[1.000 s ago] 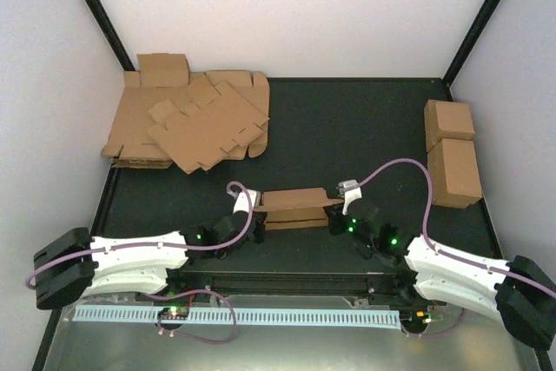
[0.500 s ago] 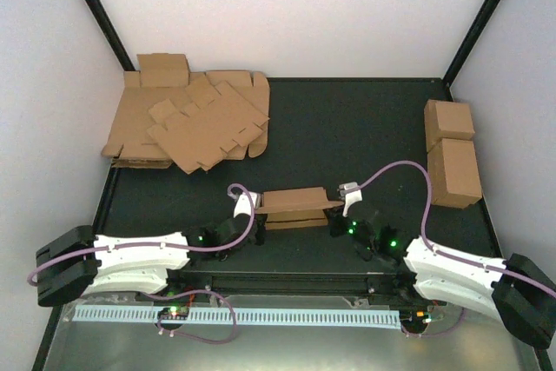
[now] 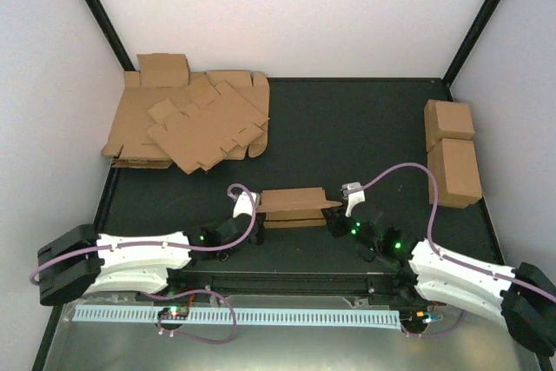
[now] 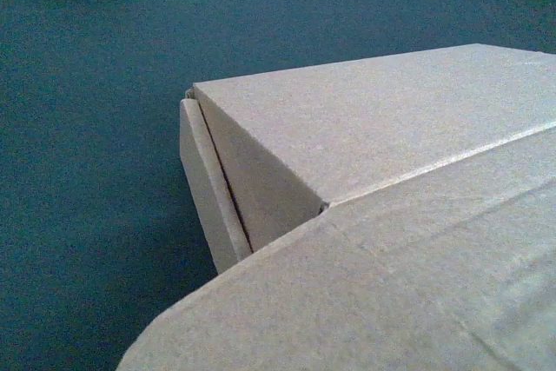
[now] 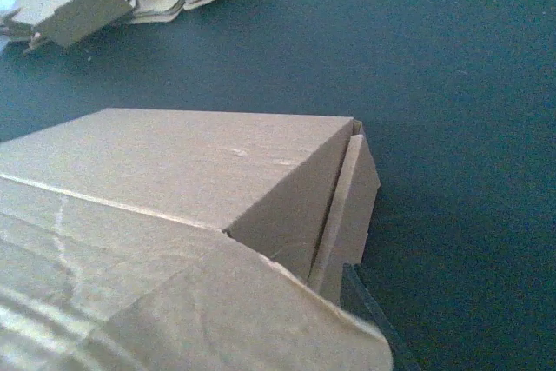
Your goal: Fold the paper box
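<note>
Right arm point(image 3: 452, 268) shifted; paper box point(image 3: 294, 202) on dark table point(image 3: 347, 128).

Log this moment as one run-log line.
paper box: between the grippers, partly folded | left gripper: shut, at its left end | right gripper: at its right end, jaws unclear

No text, label, brand, number or sign readable in any view, paper box point(image 3: 294, 206) plain brown and unprinted, cardboard heap point(image 3: 187, 123) beyond it equally blank

Plain white walls point(image 3: 295, 15) with black corner posts point(image 3: 95, 6) enclose an evenly lit, dark matte tabletop point(image 3: 347, 128) edged by a grey metal ledge point(image 3: 287, 349).
</note>
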`<state>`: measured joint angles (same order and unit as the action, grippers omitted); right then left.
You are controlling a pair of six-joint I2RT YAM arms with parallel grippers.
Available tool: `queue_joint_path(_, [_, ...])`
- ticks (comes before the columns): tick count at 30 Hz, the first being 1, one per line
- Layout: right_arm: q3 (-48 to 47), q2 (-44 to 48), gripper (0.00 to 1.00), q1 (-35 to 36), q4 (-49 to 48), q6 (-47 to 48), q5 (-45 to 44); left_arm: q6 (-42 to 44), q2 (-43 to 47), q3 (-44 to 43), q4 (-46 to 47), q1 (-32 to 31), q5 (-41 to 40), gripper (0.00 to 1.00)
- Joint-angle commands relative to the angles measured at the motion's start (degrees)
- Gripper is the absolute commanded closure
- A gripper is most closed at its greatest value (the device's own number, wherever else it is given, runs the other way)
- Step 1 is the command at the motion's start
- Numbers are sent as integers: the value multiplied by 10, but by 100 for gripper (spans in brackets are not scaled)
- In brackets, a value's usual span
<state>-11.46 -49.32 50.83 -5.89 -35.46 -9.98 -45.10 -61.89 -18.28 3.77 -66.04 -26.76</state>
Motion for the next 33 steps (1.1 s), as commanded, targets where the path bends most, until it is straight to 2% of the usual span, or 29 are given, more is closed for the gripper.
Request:
queue_joint_path(1, [-2, 35, 59, 3, 44, -2, 1, -5, -2, -4, -14, -2, -21, 91])
queue_joint_path(5, [-14, 38, 53, 3, 78, 2, 26, -2, -4, -7, -17, -2, -23, 90])
queue_joint_path(13, [-28, 79, 34, 3, 139, 6, 64, 1, -7, -11, -20, -3, -23, 90])
queue_joint_path(20, [-52, 132, 8, 3, 201, 6, 83, 3, -13, -14, -19, -3, -22, 90])
queue_joint_path(22, [-63, 145, 3, 3, 223, 6, 83, 3, -15, -14, -18, -3, -21, 90])
queue_joint_path(29, [-114, 200, 1, 3, 286, 10, 49, 3, -16, -16, -19, -4, -21, 90])
queue_joint_path(33, [-153, 187, 1, 2, 294, 14, 29, 3, -14, -16, -22, -4, -20, 89])
